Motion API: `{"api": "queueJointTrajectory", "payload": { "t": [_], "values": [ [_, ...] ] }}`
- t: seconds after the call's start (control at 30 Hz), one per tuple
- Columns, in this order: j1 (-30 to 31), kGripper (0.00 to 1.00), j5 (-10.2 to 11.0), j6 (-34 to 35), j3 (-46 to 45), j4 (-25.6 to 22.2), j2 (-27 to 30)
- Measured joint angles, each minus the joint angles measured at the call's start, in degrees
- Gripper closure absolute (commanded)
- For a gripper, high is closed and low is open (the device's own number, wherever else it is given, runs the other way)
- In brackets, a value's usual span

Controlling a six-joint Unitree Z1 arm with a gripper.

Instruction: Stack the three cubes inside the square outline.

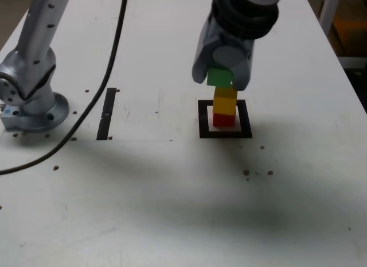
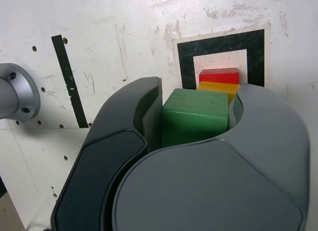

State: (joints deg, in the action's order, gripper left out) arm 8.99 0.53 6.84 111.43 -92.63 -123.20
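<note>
A red cube sits inside the black square outline, with a yellow cube stacked on it. Above the yellow one is a green cube, and my gripper is shut on it from both sides. The wrist view shows the green cube between the jaws, the yellow cube and red cube below it, and the square outline around them. The green cube does not rest on the yellow one yet but hangs above it.
A narrow black strip lies on the white table toward the exterior view's left. The arm's grey base stands at the far left with a black cable trailing past it. Small dark holes dot the tabletop.
</note>
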Motion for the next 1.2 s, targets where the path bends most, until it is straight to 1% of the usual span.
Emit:
{"api": "queueJointTrajectory", "payload": {
  "t": [0.4,0.5,0.57,0.63,0.9,1.1,1.2],
  "values": [
    [0.0,0.62,-0.63,0.13,0.82,0.12,-0.25],
    [0.0,0.62,-1.24,0.13,0.91,0.14,-0.36],
    [0.0,0.62,-2.2,0.13,0.97,0.18,-0.49],
    [0.0,0.62,-2.49,0.11,0.97,0.28,-0.6],
    [0.0,0.62,-2.56,-0.02,0.77,0.83,-0.79],
    [0.0,0.59,-2.55,-0.03,0.78,1.44,-1.54],
    [0.0,0.52,-2.3,-0.17,0.82,1.47,-1.71]
  ]
}}
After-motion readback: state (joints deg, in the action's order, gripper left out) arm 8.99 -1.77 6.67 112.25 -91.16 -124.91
